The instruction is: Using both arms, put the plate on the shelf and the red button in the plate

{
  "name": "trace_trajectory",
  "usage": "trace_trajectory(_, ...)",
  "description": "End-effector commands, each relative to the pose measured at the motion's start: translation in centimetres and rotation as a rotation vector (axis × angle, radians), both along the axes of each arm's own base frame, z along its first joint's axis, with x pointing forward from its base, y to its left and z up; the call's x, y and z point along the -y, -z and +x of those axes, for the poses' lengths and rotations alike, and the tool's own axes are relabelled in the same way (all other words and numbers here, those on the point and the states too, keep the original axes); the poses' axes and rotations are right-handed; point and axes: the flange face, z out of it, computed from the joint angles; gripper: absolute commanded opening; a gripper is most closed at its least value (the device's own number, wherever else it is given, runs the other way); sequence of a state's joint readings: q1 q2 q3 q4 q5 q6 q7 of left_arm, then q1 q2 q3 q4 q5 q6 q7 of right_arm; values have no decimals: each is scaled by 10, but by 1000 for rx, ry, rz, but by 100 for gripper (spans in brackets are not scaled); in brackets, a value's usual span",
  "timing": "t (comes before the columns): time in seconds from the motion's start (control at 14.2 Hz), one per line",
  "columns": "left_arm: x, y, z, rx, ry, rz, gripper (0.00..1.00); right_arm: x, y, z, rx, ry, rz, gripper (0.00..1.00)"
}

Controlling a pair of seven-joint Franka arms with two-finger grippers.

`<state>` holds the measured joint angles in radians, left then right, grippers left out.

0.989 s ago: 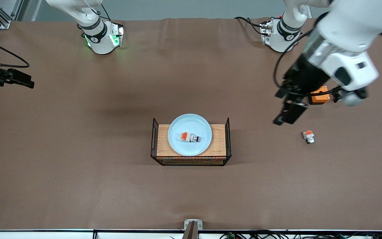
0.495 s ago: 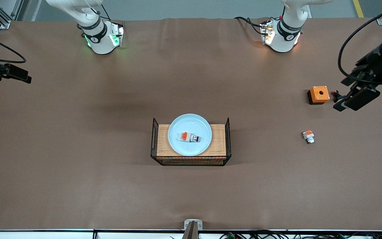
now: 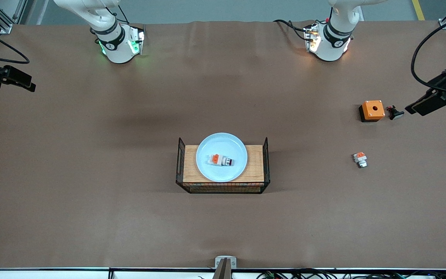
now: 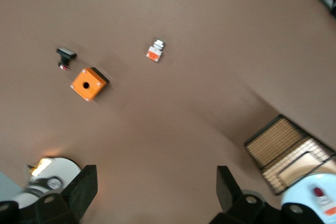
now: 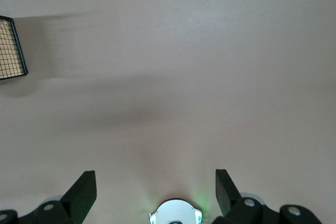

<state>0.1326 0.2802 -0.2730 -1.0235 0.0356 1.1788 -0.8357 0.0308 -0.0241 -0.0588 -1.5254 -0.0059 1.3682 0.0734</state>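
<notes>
With the red button lying loose in the plate on the wire rack, both empty wide-open hands, left hand and right hand, hang at the bench ends, so a knocked rack could roll it off.

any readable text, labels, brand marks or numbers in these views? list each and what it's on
None can be read.
Left arm's base: a small dark round mark on its collar, too small to read.
Right arm's base: the same kind of mark, too small to read.
Orange box, red button on the plate, white-orange piece: no lettering shows.
</notes>
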Motion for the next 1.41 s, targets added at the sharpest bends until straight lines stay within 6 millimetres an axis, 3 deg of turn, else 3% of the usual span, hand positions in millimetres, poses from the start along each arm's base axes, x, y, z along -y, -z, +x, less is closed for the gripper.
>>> trace_trajectory(0.0, -24, 12, -4, -39, 137, -11, 100, 1, -1, -17, 35, 15, 6, 100)
trace_trajectory(0.21, -36, 25, 0, -51, 252, -37, 100, 1, -6, -15, 74, 14, 16, 100)
trace_trajectory(0.42, -46, 26, 6, -22, 243, -42, 100, 3, -10, -11, 108, 5, 24, 100)
trace_trajectory(0.64, -51, 49, 13, -25, 247, -41, 100, 5, -11, -11, 116, -1, 25, 100)
trace_trajectory(0.85, -48, 58, 2, 36, 371, -25, 100, 15, -10, -11, 121, -43, 29, 100)
trace_trajectory(0.99, -65, 66, -1, 69, 512, -55, 100, 17, -11, -12, 123, -44, 30, 100)
trace_trajectory(1.06, -64, 67, 0, 75, 573, -69, 100, 16, -11, -13, 123, -45, 30, 100)
trace_trajectory(1.34, -61, 70, 2, 93, 600, -65, 100, 14, -6, -21, 144, -48, 30, 100)
